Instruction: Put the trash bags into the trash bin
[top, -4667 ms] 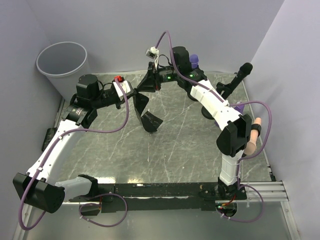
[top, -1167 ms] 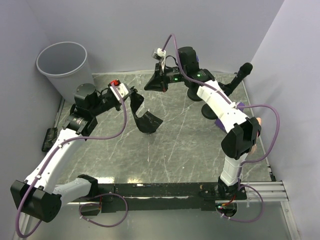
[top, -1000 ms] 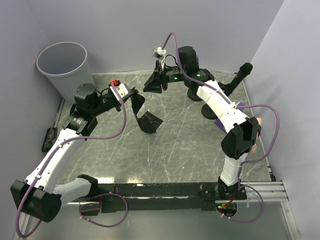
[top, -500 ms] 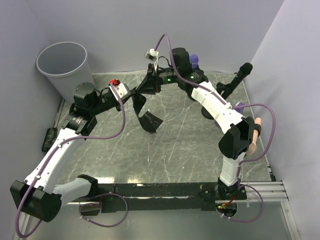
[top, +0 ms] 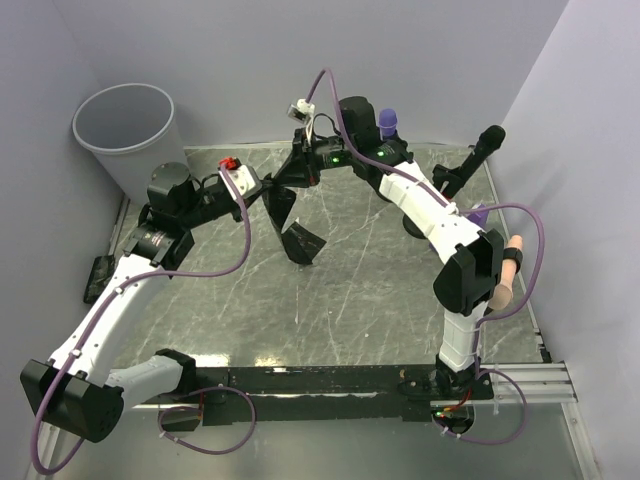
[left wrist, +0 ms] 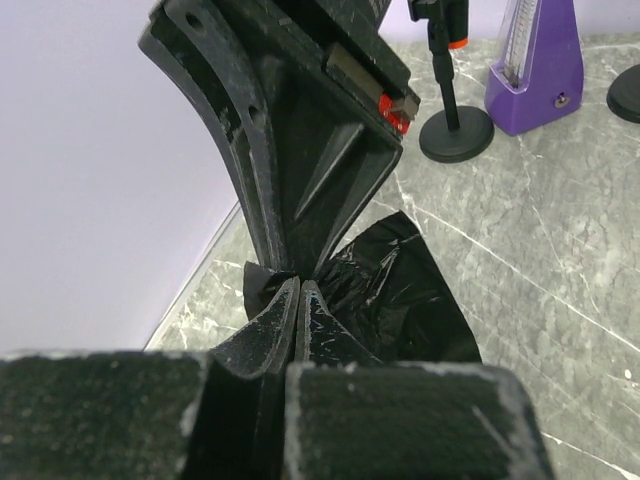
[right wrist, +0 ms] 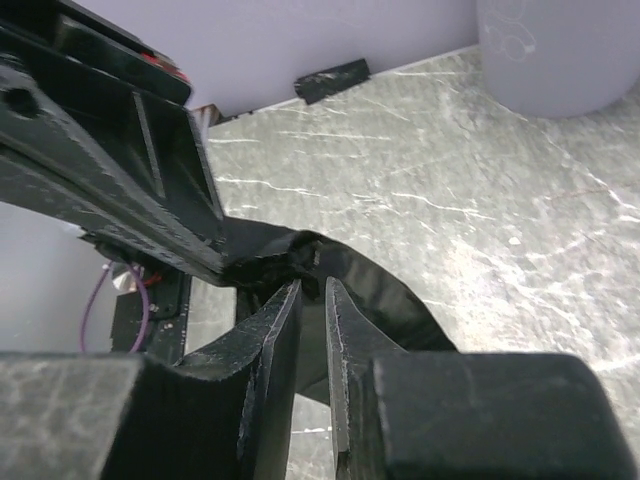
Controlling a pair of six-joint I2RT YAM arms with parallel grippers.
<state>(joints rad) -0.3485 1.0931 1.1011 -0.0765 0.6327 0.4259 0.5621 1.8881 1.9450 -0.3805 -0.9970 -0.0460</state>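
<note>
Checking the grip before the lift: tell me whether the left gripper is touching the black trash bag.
Touching. In the left wrist view the left gripper pinches the crumpled edge of the black trash bag between shut fingertips; no gap shows.

You're looking at a table top (top: 360, 300) w/ a grey marble look, thin white veins crossing it at all angles. Three plain walls box it in: back wall (top: 250, 50), left wall (top: 30, 200) & right wall (top: 590, 200), all pale lavender-grey. A black rail (top: 320, 380) runs along the near edge, w/ an aluminium section (top: 530, 375) at its right end. Light is soft & even (a pale glare patch (top: 265, 358) sits on the top just ahead of the rail). Shadows are faint.
</note>
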